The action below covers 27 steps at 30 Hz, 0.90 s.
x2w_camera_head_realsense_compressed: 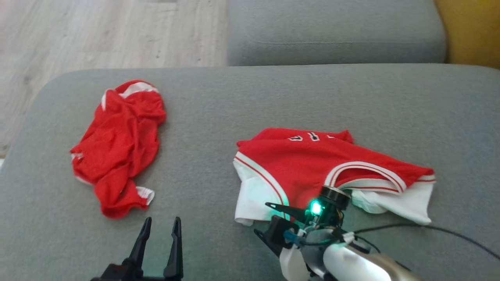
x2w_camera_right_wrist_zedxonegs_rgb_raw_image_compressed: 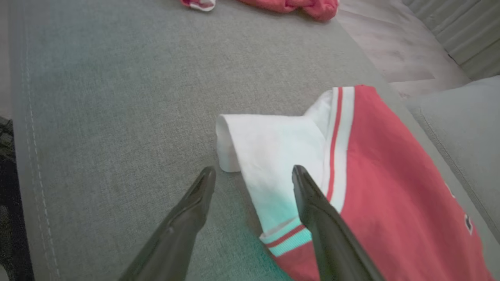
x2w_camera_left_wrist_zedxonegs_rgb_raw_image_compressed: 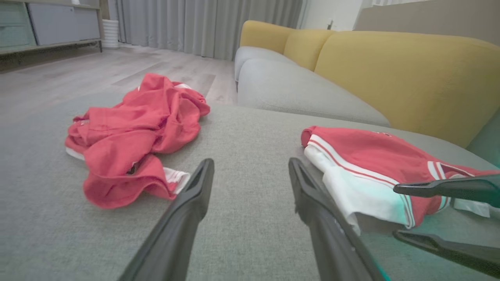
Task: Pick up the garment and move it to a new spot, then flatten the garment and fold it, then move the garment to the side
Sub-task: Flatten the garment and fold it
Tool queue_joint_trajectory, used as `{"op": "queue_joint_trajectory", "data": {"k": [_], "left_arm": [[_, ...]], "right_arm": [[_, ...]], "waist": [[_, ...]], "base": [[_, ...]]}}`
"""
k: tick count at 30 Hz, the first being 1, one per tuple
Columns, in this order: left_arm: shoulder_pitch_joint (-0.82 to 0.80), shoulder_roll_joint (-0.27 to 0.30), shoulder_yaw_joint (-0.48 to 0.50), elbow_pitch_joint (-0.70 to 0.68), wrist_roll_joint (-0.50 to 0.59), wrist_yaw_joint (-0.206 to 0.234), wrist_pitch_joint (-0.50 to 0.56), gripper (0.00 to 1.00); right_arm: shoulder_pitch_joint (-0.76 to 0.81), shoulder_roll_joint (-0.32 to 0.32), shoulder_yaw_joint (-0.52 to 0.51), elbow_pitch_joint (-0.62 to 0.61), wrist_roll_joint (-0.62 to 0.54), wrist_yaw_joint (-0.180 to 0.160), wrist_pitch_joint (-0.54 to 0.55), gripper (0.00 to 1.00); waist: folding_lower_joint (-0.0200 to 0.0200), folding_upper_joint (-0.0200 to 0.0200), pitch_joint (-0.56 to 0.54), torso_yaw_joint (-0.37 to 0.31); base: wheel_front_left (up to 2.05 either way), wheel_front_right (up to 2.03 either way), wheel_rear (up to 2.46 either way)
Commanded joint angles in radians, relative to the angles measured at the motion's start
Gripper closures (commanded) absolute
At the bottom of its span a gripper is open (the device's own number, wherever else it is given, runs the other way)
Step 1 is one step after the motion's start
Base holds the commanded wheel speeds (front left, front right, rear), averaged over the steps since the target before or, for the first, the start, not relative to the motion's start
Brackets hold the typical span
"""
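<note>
A red jersey with white trim (x2w_camera_head_realsense_compressed: 312,164) lies partly folded on the right of the grey cushion (x2w_camera_head_realsense_compressed: 234,97), white underside showing at its near edge. My right gripper (x2w_camera_head_realsense_compressed: 262,218) is open at that near left corner. In the right wrist view (x2w_camera_right_wrist_zedxonegs_rgb_raw_image_compressed: 254,170) one finger hovers over the white fabric (x2w_camera_right_wrist_zedxonegs_rgb_raw_image_compressed: 273,156) and the other over bare cushion, holding nothing. A crumpled red garment (x2w_camera_head_realsense_compressed: 117,144) sits at the left. My left gripper (x2w_camera_head_realsense_compressed: 162,222) stands open near the front edge, just right of that heap (x2w_camera_left_wrist_zedxonegs_rgb_raw_image_compressed: 133,132), with nothing between its fingers (x2w_camera_left_wrist_zedxonegs_rgb_raw_image_compressed: 250,162).
A grey sofa seat (x2w_camera_head_realsense_compressed: 336,31) with a yellow backrest (x2w_camera_head_realsense_compressed: 472,31) lies beyond the cushion. Wooden floor (x2w_camera_head_realsense_compressed: 97,35) is at the far left. A black cable (x2w_camera_head_realsense_compressed: 449,230) trails from my right arm across the cushion. The cushion's stitched edge (x2w_camera_right_wrist_zedxonegs_rgb_raw_image_compressed: 23,156) is close to the right gripper.
</note>
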Motion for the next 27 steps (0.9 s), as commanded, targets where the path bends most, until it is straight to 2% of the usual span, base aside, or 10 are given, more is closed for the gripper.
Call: {"op": "queue_joint_trajectory", "data": {"k": [1,8,13,14,15,21,27], "left_arm": [[-0.046,-0.004,0.022,-0.027,-0.01,0.006,-0.01,0.0],[-0.055,-0.004,0.002,-0.03,-0.033,0.016,-0.01,0.0],[-0.064,-0.004,-0.002,-0.03,-0.04,0.019,-0.01,0.0],[-0.066,-0.004,-0.001,-0.031,-0.04,0.019,-0.01,0.0],[-0.067,-0.004,0.002,-0.031,-0.041,0.02,-0.01,0.0],[-0.065,-0.004,0.021,-0.032,-0.029,0.019,-0.01,0.0],[-0.059,-0.004,0.034,-0.034,-0.016,0.017,-0.01,0.0]], "right_arm": [[-0.053,0.0,0.022,-0.013,0.007,-0.001,0.019,0.0],[-0.129,-0.006,0.053,0.046,0.0,-0.001,0.11,0.0],[-0.148,-0.004,0.097,0.07,0.04,-0.001,0.161,0.0],[-0.154,-0.005,0.1,0.07,0.047,-0.001,0.165,0.13],[-0.16,-0.005,0.091,0.069,0.049,-0.001,0.165,1.0],[-0.174,0.018,-0.043,0.006,0.037,-0.001,0.134,1.0],[-0.13,0.015,-0.262,-0.159,0.035,-0.001,0.115,1.0]], "waist": [[0.0,0.0,0.009,0.023],[0.0,0.0,0.036,0.069],[0.0,0.0,0.051,0.083],[0.0,0.0,0.053,0.083],[0.0,0.0,0.055,0.081],[0.0,0.0,0.056,0.047],[0.0,0.0,0.039,-0.007]], "base": [[0.0,0.0,0.0],[0.0,0.0,0.0],[0.0,0.0,0.0],[0.0,0.0,0.0],[0.0,0.0,0.0],[0.0,0.0,0.0],[0.0,0.0,0.0]]}}
